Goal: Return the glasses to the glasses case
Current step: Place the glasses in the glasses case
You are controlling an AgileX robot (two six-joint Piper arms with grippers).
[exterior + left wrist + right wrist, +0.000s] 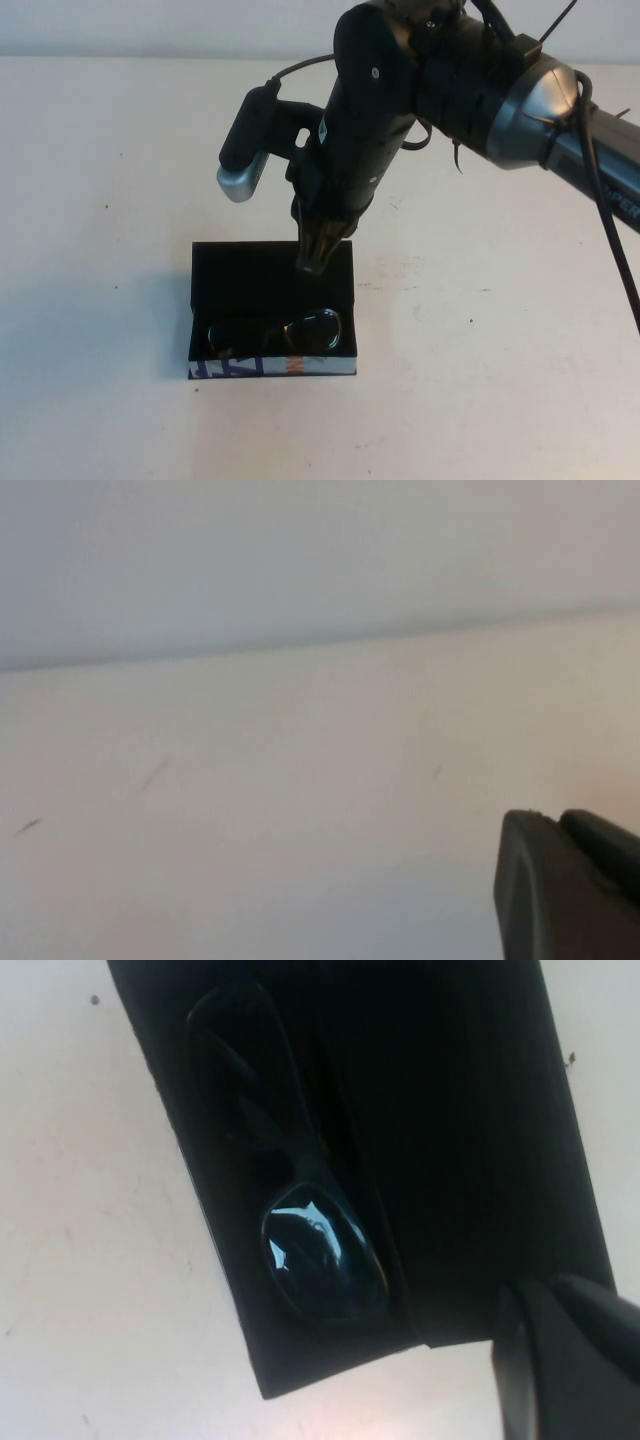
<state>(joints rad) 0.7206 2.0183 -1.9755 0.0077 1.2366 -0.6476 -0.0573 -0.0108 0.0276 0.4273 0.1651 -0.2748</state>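
Nothing of the left arm appeared in the high view; the left claw [565,885] showed only in its own wrist view as a dark finger edge over bare, pale table [250,780], and whether it was apart or together I cannot tell.

Near the middle of the table [100,250] lay the glasses case [230,275], a black box with its lid open and its white front edge with blue and orange marks facing the robot. The glasses [315,330] lay inside it, along the front wall, with one shiny lens [315,1250] catching light towards the case's right end; the other lens was lost in the dark interior.

From the right came the right arm, reaching across and pointing down. The right claw [318,255] hung above the rear part of the case, just behind the glasses and apart from them, holding nothing. Its fingertips looked drawn close together.
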